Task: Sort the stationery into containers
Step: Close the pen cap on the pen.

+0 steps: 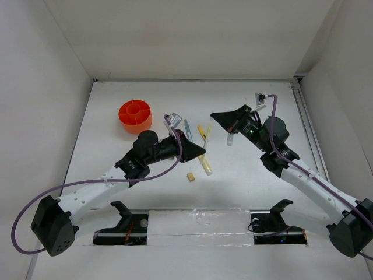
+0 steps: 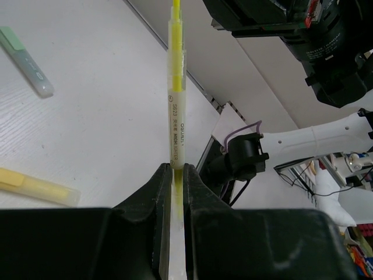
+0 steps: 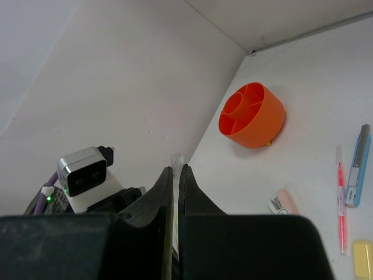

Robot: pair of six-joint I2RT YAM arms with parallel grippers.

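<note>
Wrist views (unlike overhead) show left tool (image 2: 173,168) clamping yellow highlighter (image 2: 176,111), right tool (image 3: 175,170) pinching small clear cap.

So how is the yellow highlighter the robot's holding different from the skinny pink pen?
The yellow highlighter is pinched in the left gripper; the pink pen lies loose on the table. The highlighter is yellow with printed words; the pen is pink. Both are long and straight.
</note>
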